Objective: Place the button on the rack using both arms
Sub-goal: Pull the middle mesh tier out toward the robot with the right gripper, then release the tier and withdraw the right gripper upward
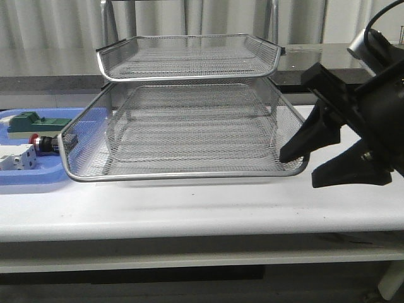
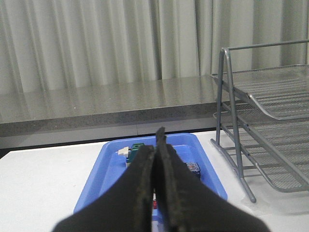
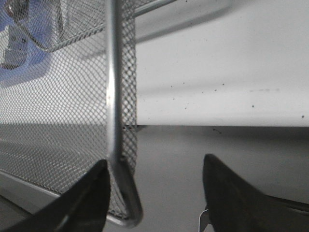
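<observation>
The right gripper (image 1: 319, 154) waits with jaws apart at the near right corner of the rack (image 1: 189, 76), one finger touching or just beside its rim, seemingly to brace or steady it. The left gripper (image 2: 157, 183), jaws pressed together and empty, is held level, short of the blue tray (image 1: 12, 177) at far left, where the single button (image 1: 44, 144) lies between one green block (image 1: 28, 120) and one white block (image 1: 16, 158). Two mesh tiers show; a third cannot be made out.
</observation>
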Tool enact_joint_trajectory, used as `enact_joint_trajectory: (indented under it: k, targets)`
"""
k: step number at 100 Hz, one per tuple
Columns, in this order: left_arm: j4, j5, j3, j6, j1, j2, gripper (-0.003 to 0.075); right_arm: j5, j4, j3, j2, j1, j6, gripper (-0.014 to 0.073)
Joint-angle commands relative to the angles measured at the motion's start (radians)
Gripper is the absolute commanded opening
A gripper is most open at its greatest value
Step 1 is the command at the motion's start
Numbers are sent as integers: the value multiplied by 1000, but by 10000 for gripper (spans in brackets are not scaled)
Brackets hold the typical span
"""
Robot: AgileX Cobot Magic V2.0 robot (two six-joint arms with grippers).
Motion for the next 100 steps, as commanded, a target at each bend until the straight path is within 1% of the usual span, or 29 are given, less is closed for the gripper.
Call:
enact_joint_trajectory:
  k: [1,27,37,44,51,58,75,82,93,100]
  targets:
    - [-1,-72,33,-9,1,-32,-20,33,9,-16,-48,-3,-43,504]
    - [-1,-72,33,-9,1,-32,-20,30,-90,-16,-184,-3,-44,503]
    - [-1,-72,33,-9,1,-32,-20,28,-163,-16,-259,-3,-14,503]
    - [-1,-72,33,-9,1,-32,-20,28,-242,-16,-308,-4,37,503]
    - [-1,-72,33,-9,1,-32,-20,25,-353,-16,-355,-4,119,502]
    - [-1,-72,33,-9,1,-32,-20,20,-493,-16,-398,-4,228,501]
    - [-1,-72,33,-9,1,-32,-20,48,-888,-30,-501,-4,555,501]
    - [-1,-72,33,-9,1,-32,-20,96,-1056,-50,-541,-4,691,501]
    - [-1,-72,33,-9,1,-32,-20,212,-1316,-98,-601,-4,881,501]
    - [-1,-72,33,-9,1,-32,-20,288,-1438,-128,-640,-4,975,501]
